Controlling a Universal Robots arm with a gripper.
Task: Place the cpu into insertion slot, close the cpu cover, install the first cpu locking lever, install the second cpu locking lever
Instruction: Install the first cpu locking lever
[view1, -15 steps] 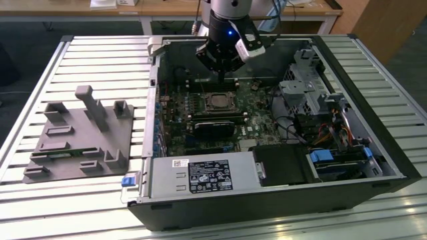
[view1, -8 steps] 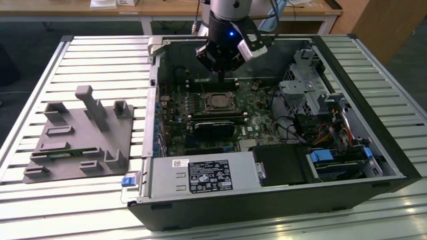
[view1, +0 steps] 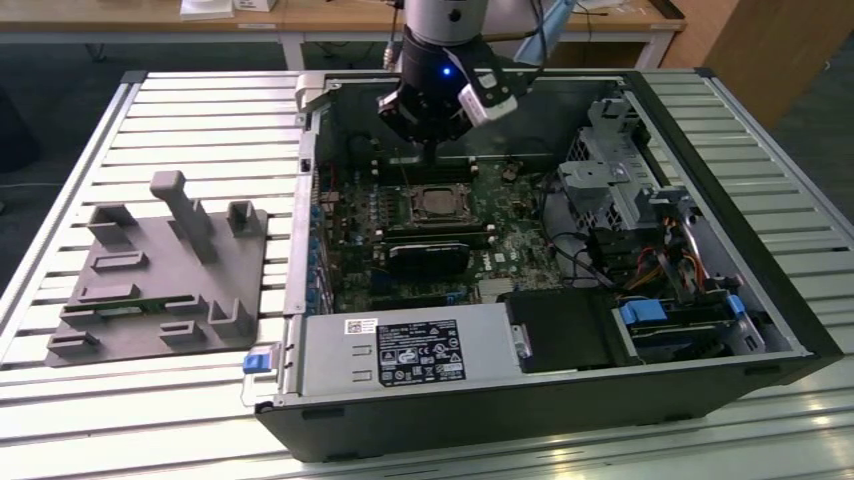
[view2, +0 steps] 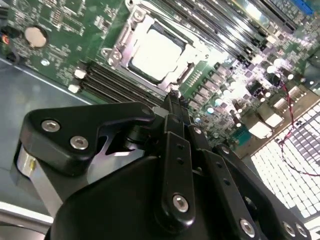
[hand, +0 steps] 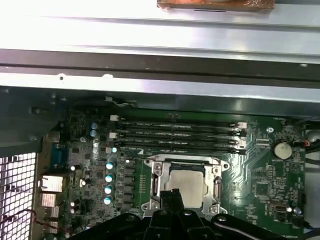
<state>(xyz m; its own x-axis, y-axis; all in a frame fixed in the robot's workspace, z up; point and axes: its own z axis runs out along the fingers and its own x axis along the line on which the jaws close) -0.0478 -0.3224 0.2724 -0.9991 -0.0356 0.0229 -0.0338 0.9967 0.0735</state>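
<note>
**Exterior view, read left to right.** On the left part of the slatted metal table (view1: 200, 120) lies a grey parts fixture (view1: 160, 275) with upright pegs. It is close beside the open computer case (view1: 534, 415), which takes up the centre and right. Inside the case a power supply (view1: 400, 355) lies at the near left, and the green motherboard (view1: 501, 235) lies flat on the far side of it. The gripper (view1: 430, 152) (view2: 172, 100) (hand: 172, 194) hangs over the board, close to the socket. In both wrist views its 2 fingers are pressed together with nothing between them, and the tips stand just beside the edge of the socket frame. Whether they touch it cannot be told. The cpu (view1: 434, 204) (view2: 157, 50) (hand: 189, 181) sits flat in the insertion slot (view1: 408, 200) near the middle of the board. The cpu cover (hand: 159, 182) lies down around it, framing its metal face. The state of the locking levers cannot be told. In the first wrist view, 4 black memory slots (hand: 177, 135) run beside the socket. A metal drive cage (view1: 614, 170) stands at the case's right, and a blue-tabbed bay (view1: 654, 310) sits at its near right.
</note>
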